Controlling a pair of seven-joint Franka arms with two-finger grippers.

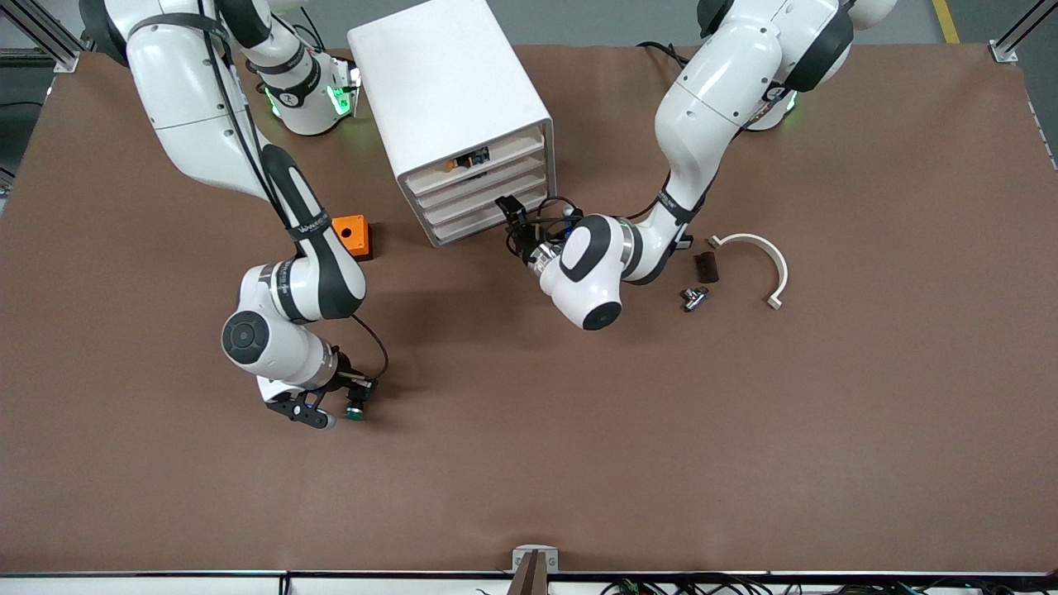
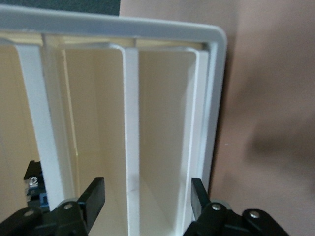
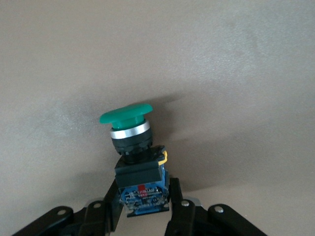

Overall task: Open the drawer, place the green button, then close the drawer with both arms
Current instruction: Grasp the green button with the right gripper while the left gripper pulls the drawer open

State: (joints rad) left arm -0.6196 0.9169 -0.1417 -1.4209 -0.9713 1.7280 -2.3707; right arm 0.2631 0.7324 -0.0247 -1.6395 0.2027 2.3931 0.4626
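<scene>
The white cabinet [image 1: 446, 74] holds four stacked drawers, all pushed in. My left gripper [image 1: 509, 210] is open at the front of the lower drawers [image 1: 467, 212]. In the left wrist view its open fingers [image 2: 94, 195] straddle a white drawer edge [image 2: 131, 123] without touching it. My right gripper [image 1: 357, 398] is shut on the button [image 1: 355, 411], low over the table, nearer to the front camera than the orange box. In the right wrist view the fingers [image 3: 178, 194] clamp the blue and black body, and the green cap [image 3: 126, 115] points away from the gripper [image 3: 142, 191].
An orange box with a hole [image 1: 351, 234] sits beside the cabinet toward the right arm's end. A black switch [image 1: 705, 266], a small metal part [image 1: 693, 297] and a white curved piece [image 1: 764, 258] lie toward the left arm's end. The top drawer shows orange and black parts [image 1: 464, 162].
</scene>
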